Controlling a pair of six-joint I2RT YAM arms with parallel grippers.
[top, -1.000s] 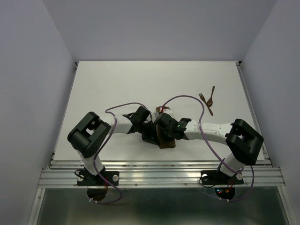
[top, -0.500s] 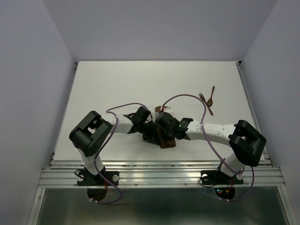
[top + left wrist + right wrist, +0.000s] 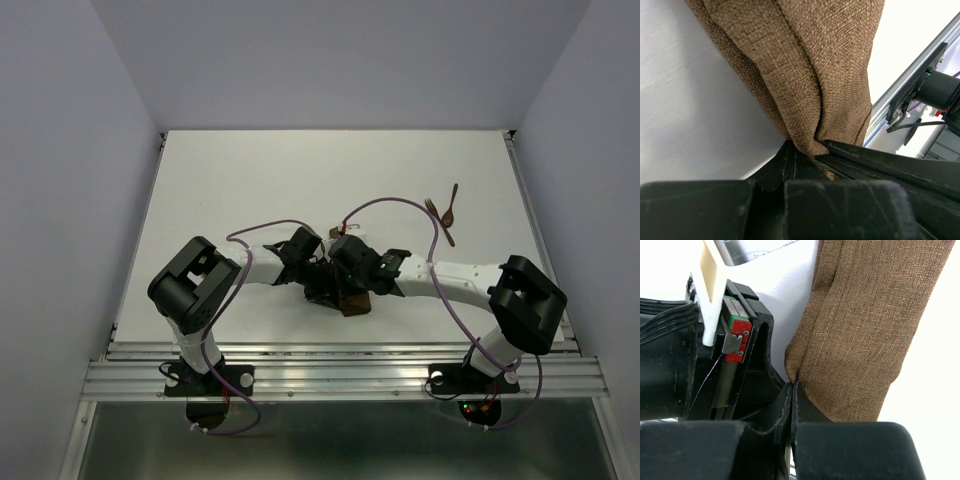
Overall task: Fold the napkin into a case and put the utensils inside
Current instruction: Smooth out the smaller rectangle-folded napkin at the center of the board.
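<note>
Brown woven napkin (image 3: 805,65), gripped by left pincer (image 3: 805,150) and right pincer (image 3: 792,386), looks part-folded; slim brown fork (image 3: 440,222) and spoon (image 3: 452,203) lie uncased on the white counter (image 3: 250,180).

Bright even light, blown-out whites close up.

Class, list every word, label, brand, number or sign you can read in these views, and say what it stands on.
No text can be read in any view.
The napkin: plain brown weave, no label or print.
Faint dark marks on the white part at the top of the right wrist view: too blurred to read.
The red and green block in that view: screws only, no lettering.
</note>
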